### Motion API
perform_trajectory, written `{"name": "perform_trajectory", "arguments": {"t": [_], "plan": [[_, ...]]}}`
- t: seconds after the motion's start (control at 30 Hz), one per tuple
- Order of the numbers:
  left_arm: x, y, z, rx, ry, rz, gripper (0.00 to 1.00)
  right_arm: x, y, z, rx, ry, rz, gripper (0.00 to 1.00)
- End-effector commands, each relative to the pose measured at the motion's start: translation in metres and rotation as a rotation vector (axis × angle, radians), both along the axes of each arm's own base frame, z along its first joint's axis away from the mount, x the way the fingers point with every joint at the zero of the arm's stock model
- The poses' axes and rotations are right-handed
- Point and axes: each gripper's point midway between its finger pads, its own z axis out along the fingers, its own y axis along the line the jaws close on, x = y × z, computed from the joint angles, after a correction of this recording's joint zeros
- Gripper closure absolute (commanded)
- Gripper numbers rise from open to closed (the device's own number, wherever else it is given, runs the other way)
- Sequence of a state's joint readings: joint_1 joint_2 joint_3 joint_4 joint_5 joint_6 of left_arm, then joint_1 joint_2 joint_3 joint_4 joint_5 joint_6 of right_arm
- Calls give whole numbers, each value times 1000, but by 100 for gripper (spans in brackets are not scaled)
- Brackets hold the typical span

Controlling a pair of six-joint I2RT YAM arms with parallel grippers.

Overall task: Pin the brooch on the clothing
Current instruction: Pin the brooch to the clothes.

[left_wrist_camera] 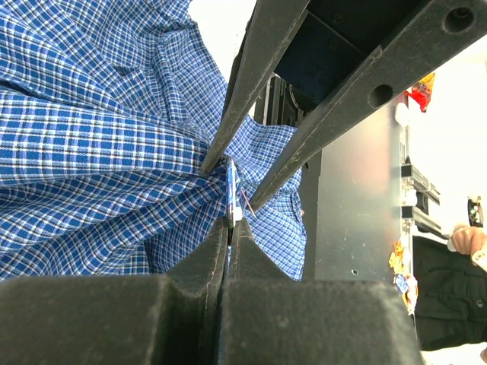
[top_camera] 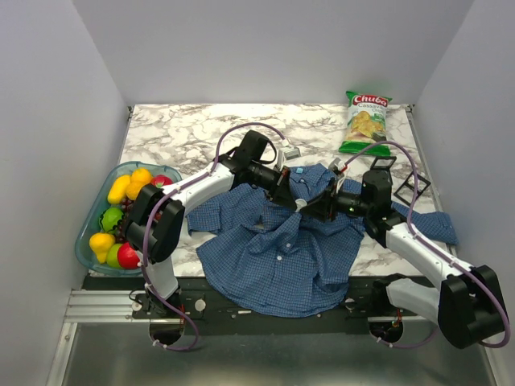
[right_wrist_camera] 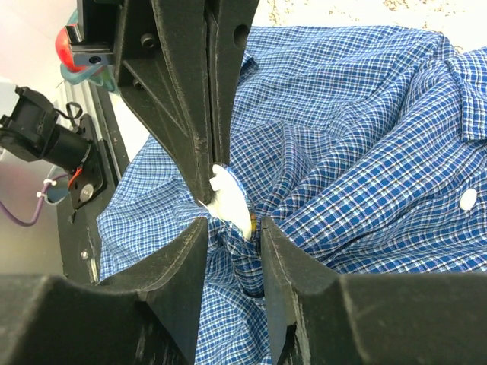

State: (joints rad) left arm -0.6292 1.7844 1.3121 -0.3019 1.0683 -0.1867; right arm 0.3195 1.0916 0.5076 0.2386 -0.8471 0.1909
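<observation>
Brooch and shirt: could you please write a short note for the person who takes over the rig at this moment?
Left claw: shut on the brooch, its tip at the shirt.
Right claw: jaws apart around a bunched fold of the shirt beside the brooch; firm grip unclear.
Shirt lies spread on the table.
Done: brooch brought to the fold.
To do: pin it through, then release.

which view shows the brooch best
right wrist: the brooch shows its pale face, pinched in the left gripper against the shirt. left wrist sees only its thin edge; the top view shows it only small
</observation>
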Motion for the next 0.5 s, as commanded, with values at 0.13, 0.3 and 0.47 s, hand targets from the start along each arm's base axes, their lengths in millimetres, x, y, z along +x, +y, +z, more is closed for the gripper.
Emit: {"name": "perform_trajectory", "arguments": {"t": [0.13,0.3,0.47], "plan": [[-5,0,4,-41,24,-32,100,9,0,4,-11,-16,-20,60],[-5,-1,5,-50,27,-36,100,13,-1,2,-14,-4,-45,64],[-5,-1,5,-48,28,-32,100,17,0,0,-12,20,-61,66]]}}
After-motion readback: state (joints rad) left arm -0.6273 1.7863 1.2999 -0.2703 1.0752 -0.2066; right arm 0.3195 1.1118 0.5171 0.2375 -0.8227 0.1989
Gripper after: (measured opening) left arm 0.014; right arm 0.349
